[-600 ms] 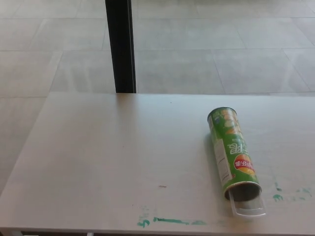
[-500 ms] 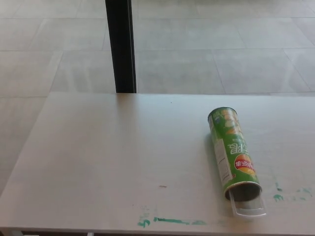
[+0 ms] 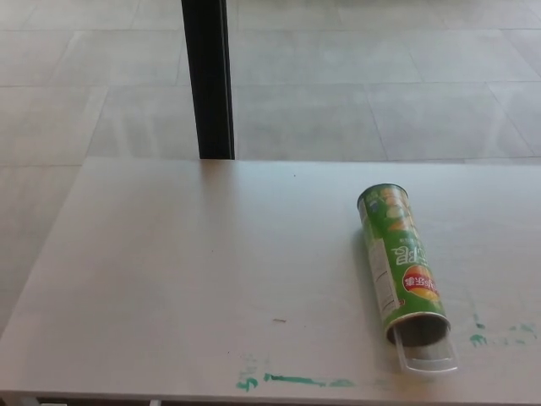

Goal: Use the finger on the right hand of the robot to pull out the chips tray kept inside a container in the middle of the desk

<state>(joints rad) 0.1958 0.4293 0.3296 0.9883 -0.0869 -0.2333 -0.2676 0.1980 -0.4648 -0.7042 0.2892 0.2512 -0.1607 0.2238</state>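
Pale grey floor tiles point(image 3: 380, 76) fill the top half of the shot, with a black post point(image 3: 210, 80) standing right at the far edge of the desk point(image 3: 186, 271). Desk is a plain off-white top, and there are some green paint smears point(image 3: 292, 381) along the near edge plus a few more green smudges point(image 3: 499, 334) over at the right.

So, the hands: neither the left nor the right one is anywhere in the shot, no arm, no fingers, nothing. That means I can't say whether they're wide, narrow or holding anything, and I can't really place stuff relative to them either, so I'll go by the desk.

Green chips container point(image 3: 397, 258) is lying on its side on the right part of the desk, closed end pointing away, open mouth pointing toward the near edge. Red and yellow logo on the side, some white label text too. Clear plastic chips tray point(image 3: 427, 355) is poking a little way out of the mouth, resting on the desk, close to the near edge. Can't tell what's in it.
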